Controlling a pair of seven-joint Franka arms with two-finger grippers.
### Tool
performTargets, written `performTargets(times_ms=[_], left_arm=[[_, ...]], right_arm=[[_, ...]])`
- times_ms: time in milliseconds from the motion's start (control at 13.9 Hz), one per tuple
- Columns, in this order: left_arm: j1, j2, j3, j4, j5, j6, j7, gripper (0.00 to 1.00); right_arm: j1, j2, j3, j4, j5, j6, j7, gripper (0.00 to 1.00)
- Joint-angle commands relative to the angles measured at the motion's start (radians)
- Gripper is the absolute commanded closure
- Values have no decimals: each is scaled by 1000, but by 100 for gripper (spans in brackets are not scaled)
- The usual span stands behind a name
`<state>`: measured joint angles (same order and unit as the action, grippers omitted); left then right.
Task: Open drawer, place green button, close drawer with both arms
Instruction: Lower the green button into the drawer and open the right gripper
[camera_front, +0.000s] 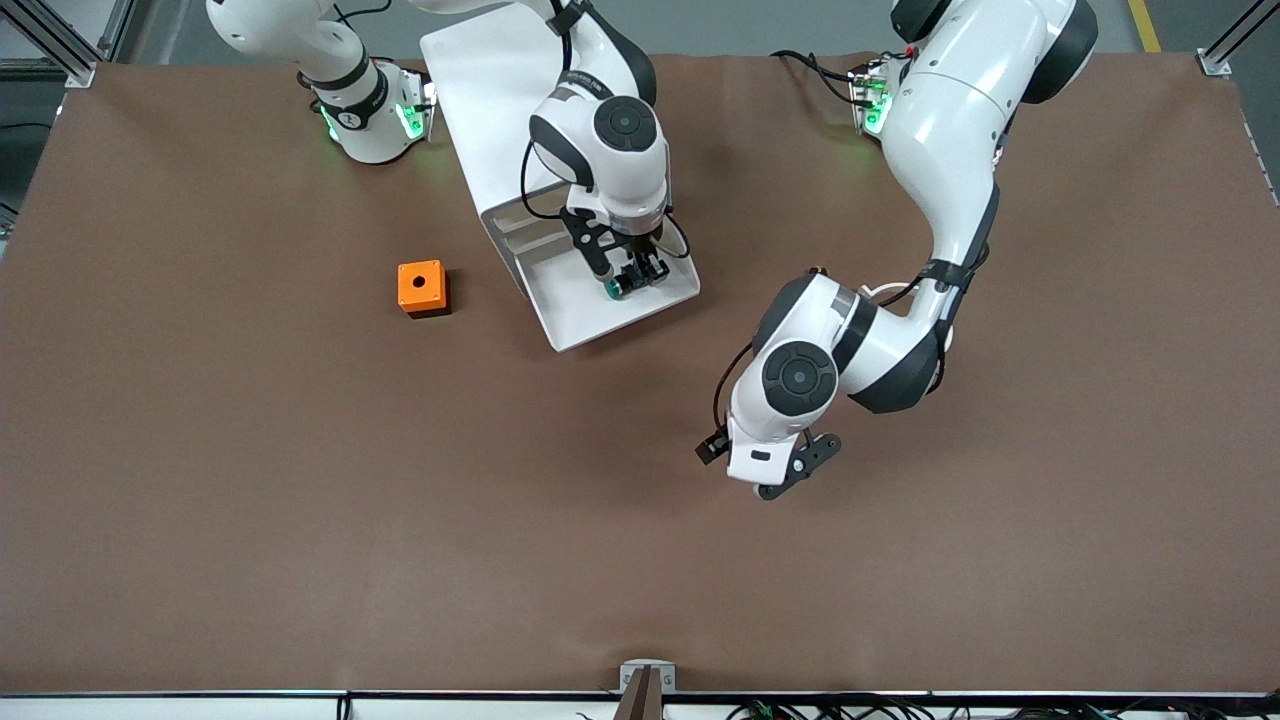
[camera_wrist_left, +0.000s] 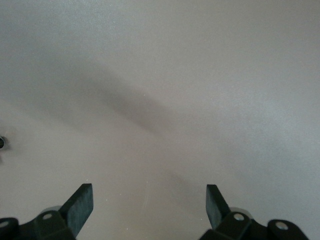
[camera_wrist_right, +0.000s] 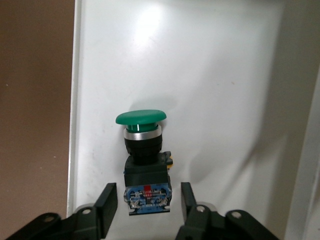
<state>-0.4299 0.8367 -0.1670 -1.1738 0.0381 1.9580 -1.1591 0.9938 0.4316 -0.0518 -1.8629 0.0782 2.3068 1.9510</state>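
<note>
While my right gripper (camera_wrist_right: 145, 205) hangs parted over the pulled-out drawer (camera_front: 580, 315), the button (camera_wrist_right: 144, 160) lies inside it between my fingers, apart from both. My left gripper (camera_wrist_left: 150, 210) waits spread wide over bare table.

One green button (camera_wrist_right: 141, 150); one open drawer (camera_front: 580, 318); one orange box (camera_front: 422, 288); two arms, two claws

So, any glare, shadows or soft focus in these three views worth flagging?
Right wrist view: bright glare patch on the white drawer floor above the button, which stays sharp. Left wrist view: a diagonal shadow band across bare table; the left claw tips look slightly soft. Front view: evenly lit, soft arm shadows.
</note>
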Motion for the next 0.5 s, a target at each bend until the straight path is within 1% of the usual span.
performTargets(times_ms=[0, 287, 431], left_arm=[[5, -24, -6, -21, 25, -11, -11, 1], [5, -24, -6, -21, 25, -10, -10, 1], [5, -24, -6, -21, 25, -11, -10, 1]], right_arm=[[19, 22, -10, 27, 9, -4, 11, 0], [14, 22, -10, 31, -11, -6, -24, 0], [5, 22, -11, 34, -12, -7, -108, 0]])
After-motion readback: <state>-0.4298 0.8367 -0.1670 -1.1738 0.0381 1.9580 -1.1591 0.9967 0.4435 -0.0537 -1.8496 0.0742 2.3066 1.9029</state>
